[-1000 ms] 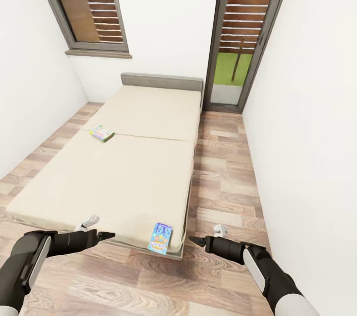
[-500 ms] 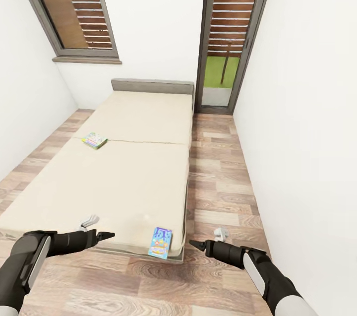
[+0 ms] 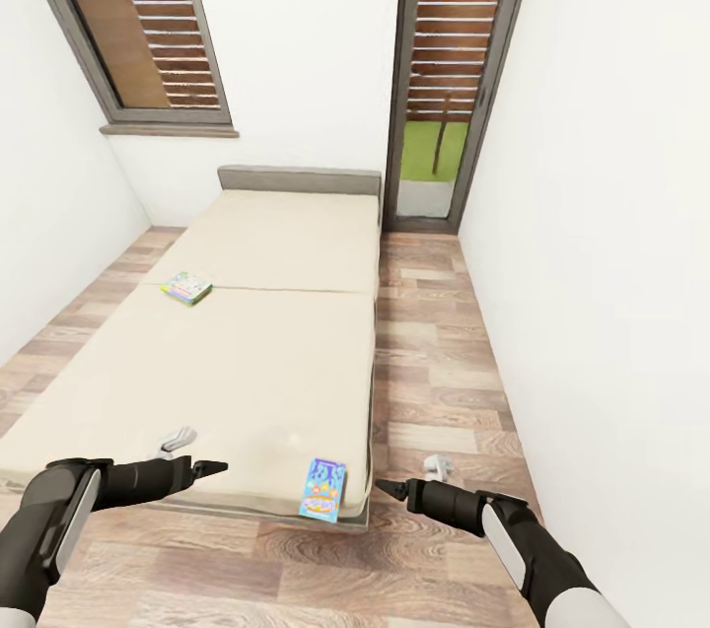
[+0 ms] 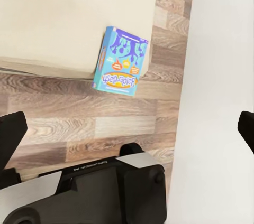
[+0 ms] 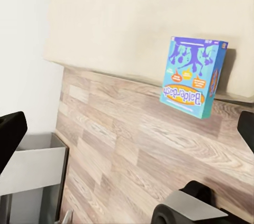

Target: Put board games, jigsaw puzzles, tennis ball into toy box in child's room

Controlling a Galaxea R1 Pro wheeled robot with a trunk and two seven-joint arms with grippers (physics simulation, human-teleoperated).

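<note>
Head view: blue board game (image 3: pixel 322 489) overhangs the bed (image 3: pixel 247 352) foot; both arms' fingers spread, tips in view.

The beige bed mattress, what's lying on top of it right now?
Two board games: a green pastel box near the left edge and a blue box overhanging the foot corner of the beige mattress. Nothing covers them.

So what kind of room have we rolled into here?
Most likely a small bedroom: a narrow single bed with a low grey headboard, two board games on the mattress, wood-plank floor and tall louvred windows.
</note>
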